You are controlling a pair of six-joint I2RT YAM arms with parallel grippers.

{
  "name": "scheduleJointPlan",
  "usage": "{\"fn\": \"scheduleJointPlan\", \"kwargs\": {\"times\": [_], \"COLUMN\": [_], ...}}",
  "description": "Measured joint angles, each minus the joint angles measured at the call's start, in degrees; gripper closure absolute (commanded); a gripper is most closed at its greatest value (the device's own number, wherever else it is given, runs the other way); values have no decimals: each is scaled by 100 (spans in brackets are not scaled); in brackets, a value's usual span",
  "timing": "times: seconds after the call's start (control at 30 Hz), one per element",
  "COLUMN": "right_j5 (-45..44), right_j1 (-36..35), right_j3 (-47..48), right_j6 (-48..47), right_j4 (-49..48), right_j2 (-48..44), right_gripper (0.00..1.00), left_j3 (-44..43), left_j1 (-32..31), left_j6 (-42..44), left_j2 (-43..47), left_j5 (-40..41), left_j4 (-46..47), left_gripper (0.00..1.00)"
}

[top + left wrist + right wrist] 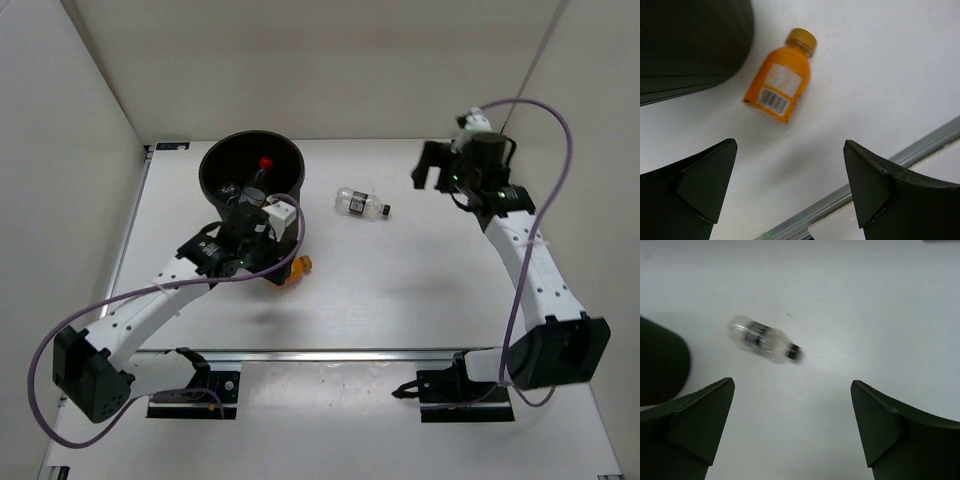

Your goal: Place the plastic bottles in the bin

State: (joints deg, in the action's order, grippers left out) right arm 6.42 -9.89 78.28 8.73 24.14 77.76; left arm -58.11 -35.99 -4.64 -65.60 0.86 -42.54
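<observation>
Left pincer [790,145] and right pincer [792,381] gape empty; orange bottle [777,80] bears a barcoded label (print seemingly illegible).

A white table [400,290] spreads beneath the left gripper [789,150] and the right gripper [792,385]. Plain pale walls [320,60] close it in beyond them and on either side. A metal rail [340,353] runs behind them along the near edge. The light is soft and the shadows are faint.

Left gripper [790,145], right gripper [793,384] — both spread wide.
</observation>
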Motion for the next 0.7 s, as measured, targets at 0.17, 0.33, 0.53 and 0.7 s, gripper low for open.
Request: {"fn": "scheduleJointPlan", "kwargs": {"times": [0.17,0.33,0.53,0.7], "right_j5": [-378,-260,-94,11], "right_j1": [1143,2070,2144,2079], "right_j3": [-1167,-1711,-2055,-2181], "right_j6": [195,271,214,157], "right_j4": [627,837,820,713], "right_j2": [-922,-1394,-1709,-1709], "right_gripper": [1,1,1,1], "left_j3": [-2,-2,496,844], "left_j1": [-621,-892,-1134,-1381], "left_j6": [256,363,385,632], "left_j2": [-675,-1220,-1322,-1550], "left_j5": [-28,229,1244,1952], "left_j4": [188,382,1062,1537], "left_gripper": [2,1,1,1]}}
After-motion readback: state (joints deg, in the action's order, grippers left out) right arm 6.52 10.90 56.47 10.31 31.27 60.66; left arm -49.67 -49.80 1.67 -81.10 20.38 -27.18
